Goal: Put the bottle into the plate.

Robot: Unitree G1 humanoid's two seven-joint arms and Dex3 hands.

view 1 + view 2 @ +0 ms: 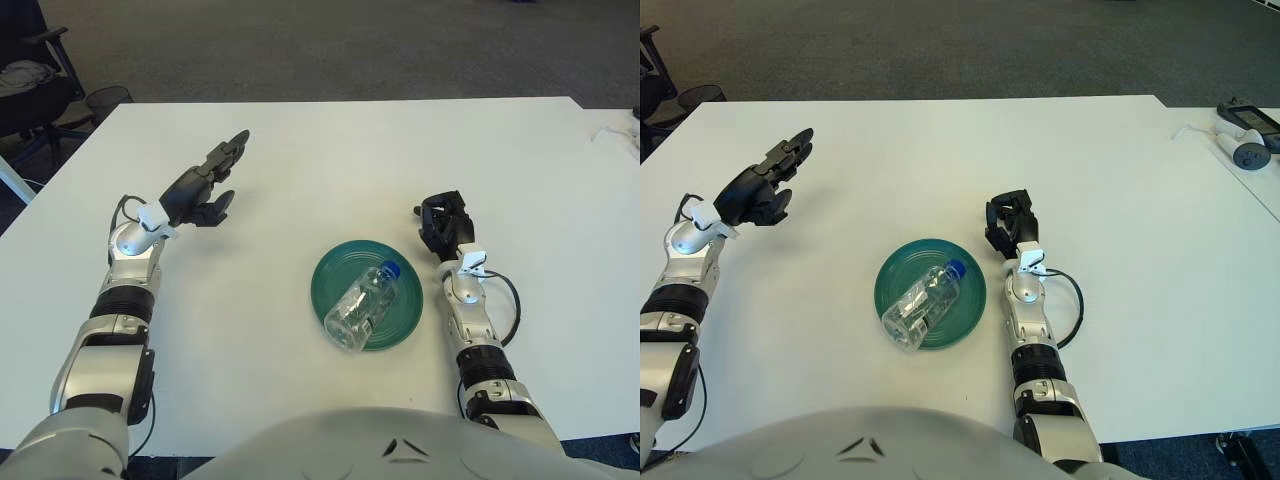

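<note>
Fingers (222, 160) of the left hand (200, 188) spread and extended, gripping nothing, raised over the table's (300, 150) left side, pointing toward its far edge. Fingers of the right hand (442, 222) curled inward on nothing, just beside the plate's (335, 270) right rim, nearer the table's front edge than its far one; cannot tell whether resting on the surface.

Bottle (363, 305) lying on its side across the plate, blue cap (393, 269) aimed toward the far right, base overhanging the plate's near-left rim. Task, by the look of things, essentially done.

Clear thin-walled plastic, cylindrical, apparently empty: likely light, somewhat yielding under squeeze, smooth and apt to slip or roll on its round flank. Not fragile, though prone to rocking off the rim where the base overhangs. Best taken across the middle of the body, fingers wrapped round the cylinder, rather than at the narrow cap end.

Plate round, shallow, dark green, glossy, probably rigid plastic. Table white, flat, matte. Hands black and jointed, forearms of silvery metal with black cabling.
</note>
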